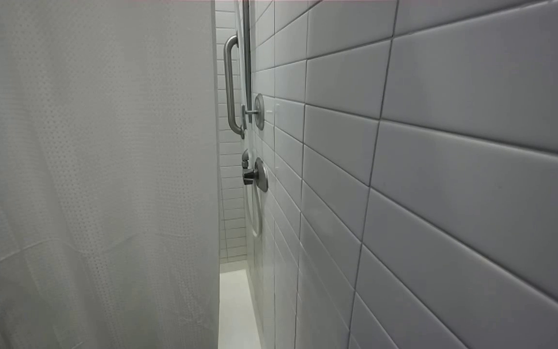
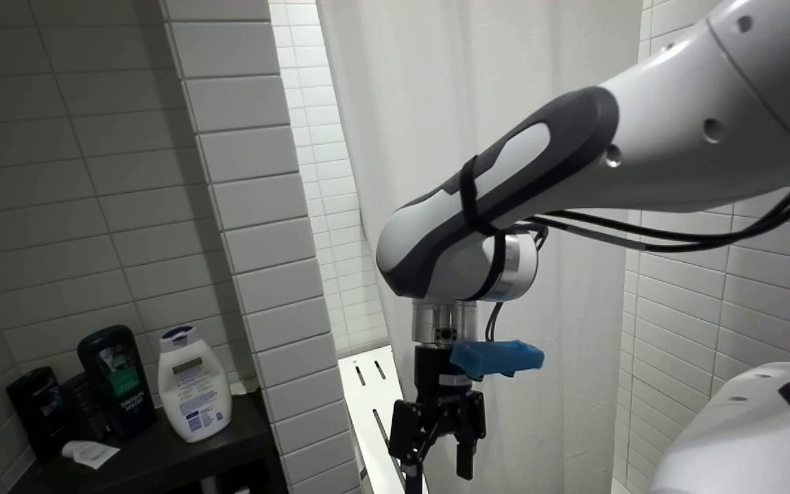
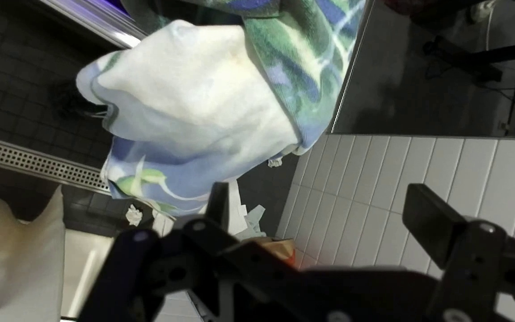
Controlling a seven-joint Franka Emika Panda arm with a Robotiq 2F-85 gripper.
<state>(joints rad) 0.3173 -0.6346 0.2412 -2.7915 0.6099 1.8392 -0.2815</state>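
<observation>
Claw [image 3: 323, 208] spread real wide, white tiled wall [image 3: 365, 188] framed in gap. Patterned towel [image 3: 204, 89] seen beyond fingertips [image 3: 218, 205], off to upper left in wrist view, contact can't be told.

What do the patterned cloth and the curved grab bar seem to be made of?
Patterned cloth: probably a cotton-like textile, soft and matte; it drapes in loose folds, the fibre is unclear. Grab bar: apparently metal, perhaps stainless steel, with a satin finish; its grey surface carries soft highlights.
</observation>
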